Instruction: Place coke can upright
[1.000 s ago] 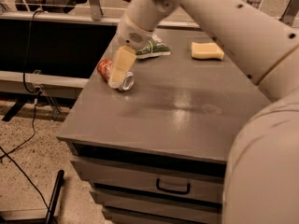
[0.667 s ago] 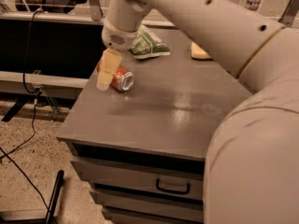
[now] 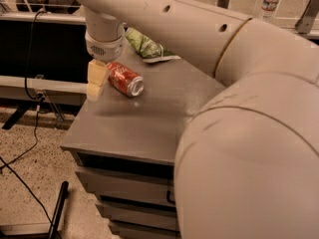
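The coke can (image 3: 124, 78) is red with white lettering and a silver end. It lies on its side near the back left of the grey cabinet top (image 3: 149, 118), silver end toward the front right. My gripper (image 3: 96, 81) hangs down from the wrist just left of the can, over the top's left edge. It is beside the can, close to its red end. My large cream arm fills the right of the view.
A green snack bag (image 3: 147, 46) lies behind the can. A water bottle (image 3: 270, 1) stands at the far back right. The cabinet has drawers (image 3: 129, 198) in front. Cables (image 3: 30, 133) and a black rod (image 3: 57, 208) are on the floor at left.
My gripper has moved left, from over the can to beside it at the top's left edge. The can still lies on its side.
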You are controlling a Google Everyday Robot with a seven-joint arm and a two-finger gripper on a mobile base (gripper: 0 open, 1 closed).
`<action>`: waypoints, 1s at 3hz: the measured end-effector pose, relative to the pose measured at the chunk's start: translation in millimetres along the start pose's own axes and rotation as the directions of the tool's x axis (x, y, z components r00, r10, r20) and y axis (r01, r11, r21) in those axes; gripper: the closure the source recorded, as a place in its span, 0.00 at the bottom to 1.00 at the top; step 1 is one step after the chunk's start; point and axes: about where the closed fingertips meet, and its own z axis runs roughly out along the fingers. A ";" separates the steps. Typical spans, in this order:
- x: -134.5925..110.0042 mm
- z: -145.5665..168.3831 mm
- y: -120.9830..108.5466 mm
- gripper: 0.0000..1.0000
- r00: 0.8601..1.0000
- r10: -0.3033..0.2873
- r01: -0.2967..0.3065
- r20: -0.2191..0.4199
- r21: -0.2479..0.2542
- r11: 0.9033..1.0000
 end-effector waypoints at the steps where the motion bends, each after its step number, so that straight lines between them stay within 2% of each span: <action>1: -7.9 12.1 -1.2 0.00 0.994 0.077 -0.075 -0.076 0.028 0.997; 2: -9.7 19.2 -4.2 0.00 0.975 0.164 -0.157 -0.152 0.056 0.986; 3: -7.2 24.0 -6.9 0.17 0.959 0.221 -0.213 -0.178 0.063 0.975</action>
